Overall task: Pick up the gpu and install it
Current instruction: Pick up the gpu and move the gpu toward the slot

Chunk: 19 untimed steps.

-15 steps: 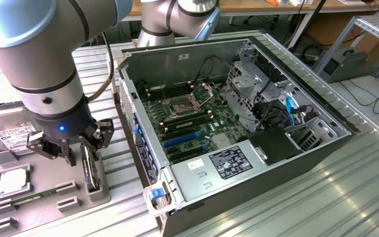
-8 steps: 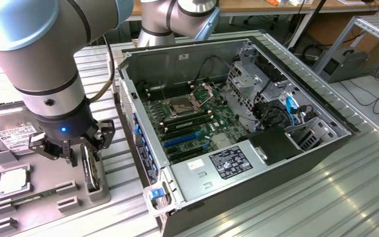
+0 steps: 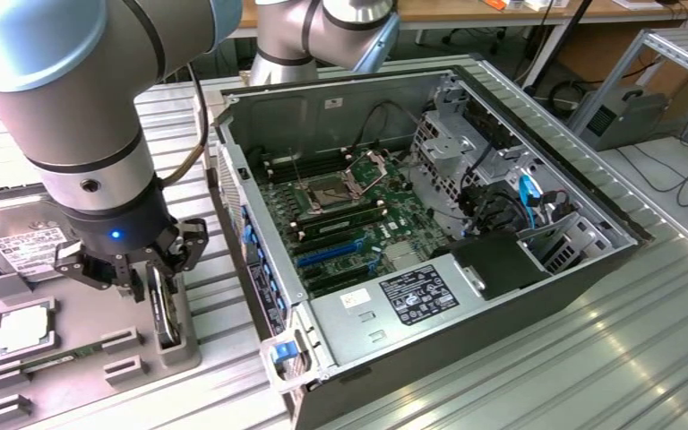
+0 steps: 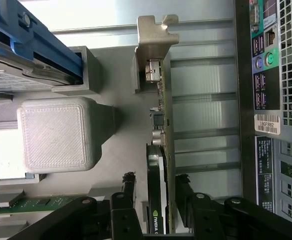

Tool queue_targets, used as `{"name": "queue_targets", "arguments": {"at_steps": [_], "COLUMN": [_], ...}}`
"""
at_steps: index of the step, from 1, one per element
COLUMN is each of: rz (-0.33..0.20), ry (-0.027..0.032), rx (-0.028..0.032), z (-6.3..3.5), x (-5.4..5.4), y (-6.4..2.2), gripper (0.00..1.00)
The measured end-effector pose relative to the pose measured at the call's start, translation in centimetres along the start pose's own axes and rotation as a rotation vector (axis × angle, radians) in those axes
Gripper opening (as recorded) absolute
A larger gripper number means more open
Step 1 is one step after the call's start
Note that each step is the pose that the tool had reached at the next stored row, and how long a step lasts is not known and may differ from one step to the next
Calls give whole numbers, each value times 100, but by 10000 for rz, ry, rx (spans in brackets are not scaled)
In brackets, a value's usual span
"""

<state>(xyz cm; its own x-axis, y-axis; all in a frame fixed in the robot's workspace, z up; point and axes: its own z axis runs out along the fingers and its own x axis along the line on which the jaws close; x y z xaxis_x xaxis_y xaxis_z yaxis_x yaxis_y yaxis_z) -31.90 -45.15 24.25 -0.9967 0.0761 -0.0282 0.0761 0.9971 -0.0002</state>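
Observation:
The gpu stands on edge in a slot of the grey holder, at the exterior view's left beside the open computer case. In the wrist view the gpu shows edge-on, a thin black and green card with its silver bracket at the far end. My gripper is lowered over it, and the gripper is open. One of its black fingers stands on each side of the card with small gaps. Nothing is lifted.
A silver hard drive, a processor and a green memory stick lie in the same holder. The motherboard with blue slots lies inside the case. A grey block and the case's rear ports flank the card.

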Motion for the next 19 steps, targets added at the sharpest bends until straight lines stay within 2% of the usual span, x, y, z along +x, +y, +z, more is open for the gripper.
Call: {"name": "queue_targets", "arguments": {"at_steps": [1, 19], "rz": [0, 0], "ry": [0, 0], "rx": [0, -2], "z": [0, 1], "x": [0, -15], "y": [0, -11], "gripper": [40, 40]}}
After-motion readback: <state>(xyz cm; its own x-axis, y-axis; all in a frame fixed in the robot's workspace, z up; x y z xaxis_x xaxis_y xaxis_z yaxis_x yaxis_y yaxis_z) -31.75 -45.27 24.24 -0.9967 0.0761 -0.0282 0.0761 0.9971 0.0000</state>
